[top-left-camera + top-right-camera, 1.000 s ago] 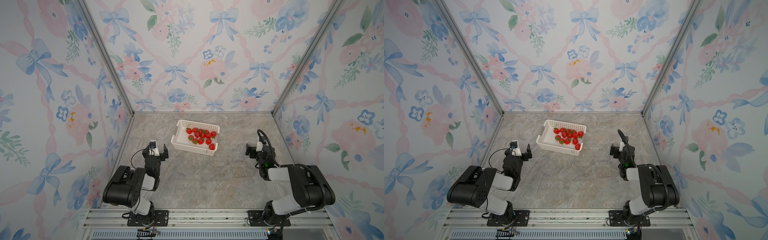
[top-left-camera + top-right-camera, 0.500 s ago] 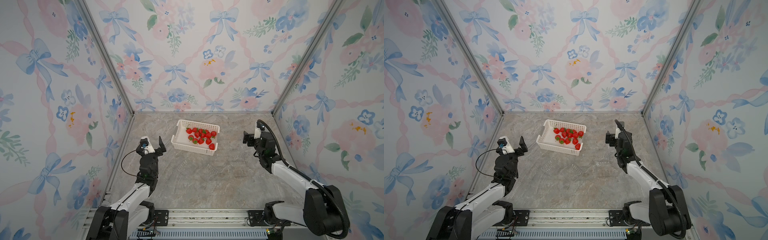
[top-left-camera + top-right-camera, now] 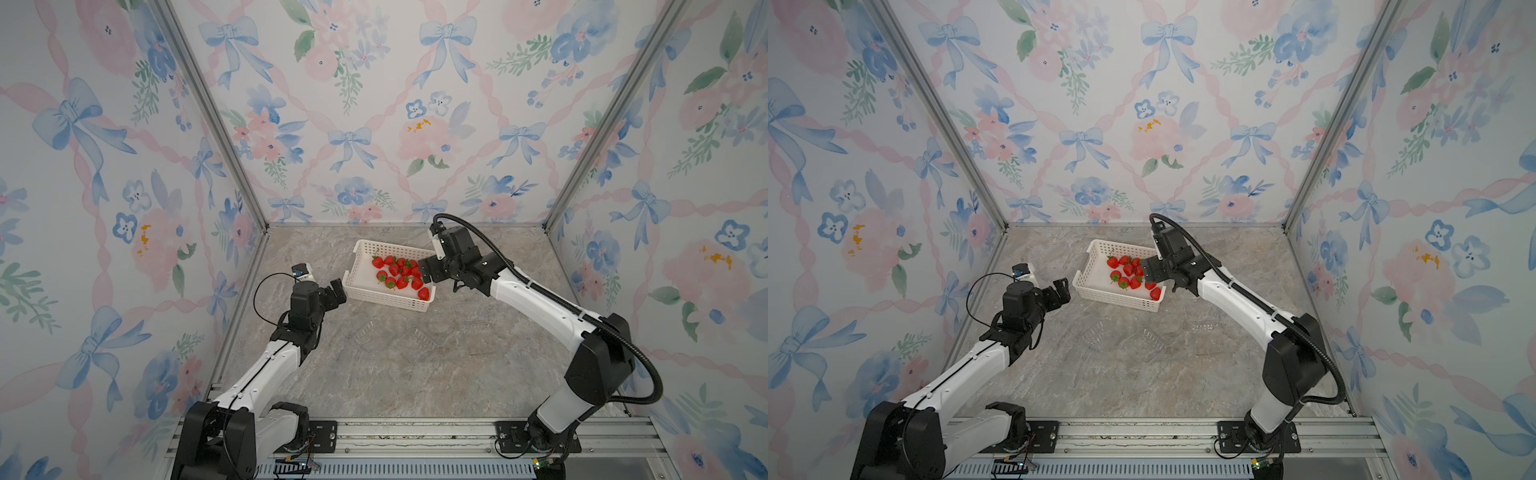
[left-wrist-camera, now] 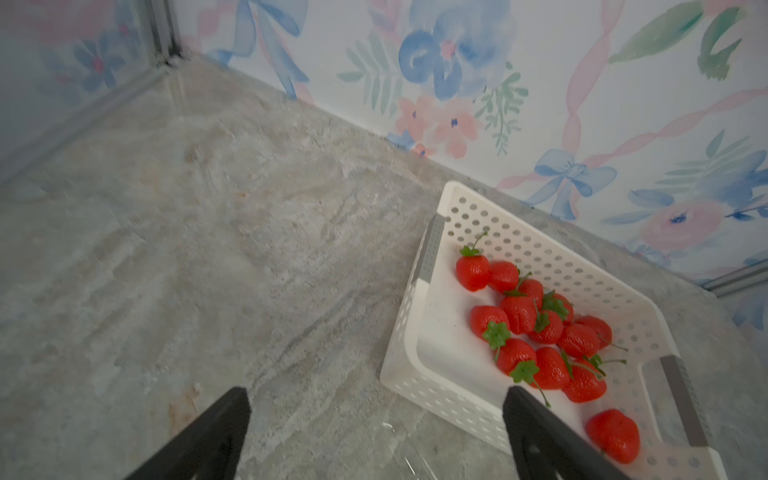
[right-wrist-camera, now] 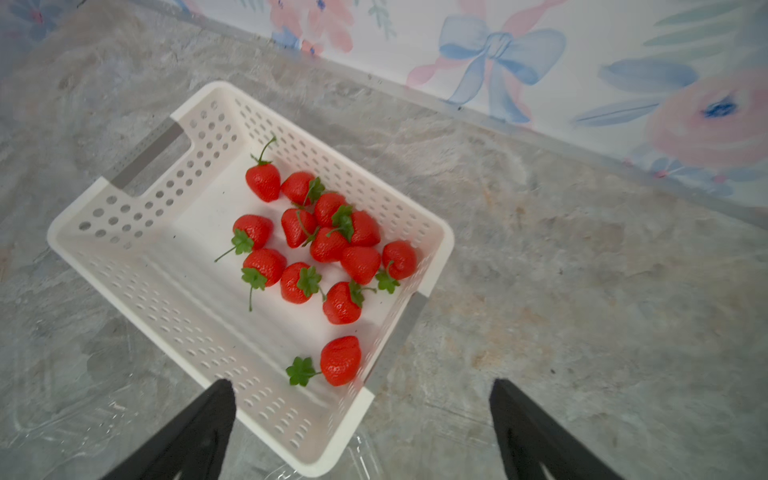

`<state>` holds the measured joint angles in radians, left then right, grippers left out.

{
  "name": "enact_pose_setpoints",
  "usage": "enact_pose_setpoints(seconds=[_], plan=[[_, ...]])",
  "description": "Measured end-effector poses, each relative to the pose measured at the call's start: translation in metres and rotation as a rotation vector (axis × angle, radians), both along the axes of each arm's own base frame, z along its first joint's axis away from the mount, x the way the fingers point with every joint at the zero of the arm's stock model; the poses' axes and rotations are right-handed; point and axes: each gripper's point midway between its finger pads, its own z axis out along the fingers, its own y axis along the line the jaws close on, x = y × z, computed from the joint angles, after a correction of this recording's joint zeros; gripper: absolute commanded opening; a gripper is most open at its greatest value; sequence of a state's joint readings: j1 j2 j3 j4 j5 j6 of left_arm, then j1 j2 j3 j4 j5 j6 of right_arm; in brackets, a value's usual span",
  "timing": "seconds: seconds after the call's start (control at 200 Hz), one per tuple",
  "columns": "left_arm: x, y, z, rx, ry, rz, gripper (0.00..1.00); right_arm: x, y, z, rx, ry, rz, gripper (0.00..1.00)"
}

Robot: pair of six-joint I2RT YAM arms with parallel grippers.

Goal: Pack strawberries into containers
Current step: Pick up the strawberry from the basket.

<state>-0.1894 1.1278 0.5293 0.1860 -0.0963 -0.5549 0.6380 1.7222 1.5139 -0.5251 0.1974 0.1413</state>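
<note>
Right tool (image 5: 361, 388) agape, strawberries (image 5: 328, 245) in basket (image 5: 137, 274)

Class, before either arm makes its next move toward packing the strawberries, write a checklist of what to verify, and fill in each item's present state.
1. right gripper open and empty: ok.
2. left gripper open and empty: ok.
3. strawberries all lying in the white basket, reachable from above: ok.
4. Right gripper centred over a single berry: not ok; its jaws straddle the basket's end wall.
5. containers empty, on the table nearer the robot than the basket: ok.
6. Containers upright, mouths up: cannot tell; the clear plastic barely shows.
</note>
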Motion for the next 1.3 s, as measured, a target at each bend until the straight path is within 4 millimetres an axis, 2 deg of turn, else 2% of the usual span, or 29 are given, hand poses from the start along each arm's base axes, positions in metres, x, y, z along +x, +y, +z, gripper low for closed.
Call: enact_pose_setpoints(seconds=[0.065, 0.2, 0.345, 0.515, 0.64, 0.82, 1.045, 1.3], plan=[[-0.004, -0.006, -0.016, -0.03, 0.063, -0.024, 0.98, 0.0, 0.011, -0.012, -0.014, 0.053, 0.008, 1.0], [-0.014, -0.014, -0.036, -0.061, 0.157, -0.057, 0.98, 0.005, 0.03, -0.031, -0.019, 0.147, 0.008, 0.91], [-0.017, -0.021, -0.044, -0.08, 0.207, -0.089, 0.98, 0.011, 0.046, -0.055, -0.021, 0.23, 0.001, 0.84], [-0.016, -0.028, -0.046, -0.091, 0.23, -0.116, 0.98, 0.009, 0.055, -0.076, -0.043, 0.297, -0.003, 0.76], [-0.015, -0.03, -0.045, -0.097, 0.231, -0.126, 0.98, 0.011, 0.057, -0.084, -0.048, 0.323, -0.02, 0.67], [-0.012, -0.033, -0.039, -0.103, 0.225, -0.135, 0.98, 0.016, 0.046, -0.101, -0.062, 0.367, -0.068, 0.53], [-0.009, -0.042, -0.031, -0.103, 0.217, -0.158, 0.97, 0.031, 0.028, -0.108, -0.041, 0.392, -0.131, 0.52], [-0.006, -0.052, -0.026, -0.1, 0.212, -0.185, 0.97, 0.044, 0.028, -0.134, -0.034, 0.436, -0.159, 0.5]])
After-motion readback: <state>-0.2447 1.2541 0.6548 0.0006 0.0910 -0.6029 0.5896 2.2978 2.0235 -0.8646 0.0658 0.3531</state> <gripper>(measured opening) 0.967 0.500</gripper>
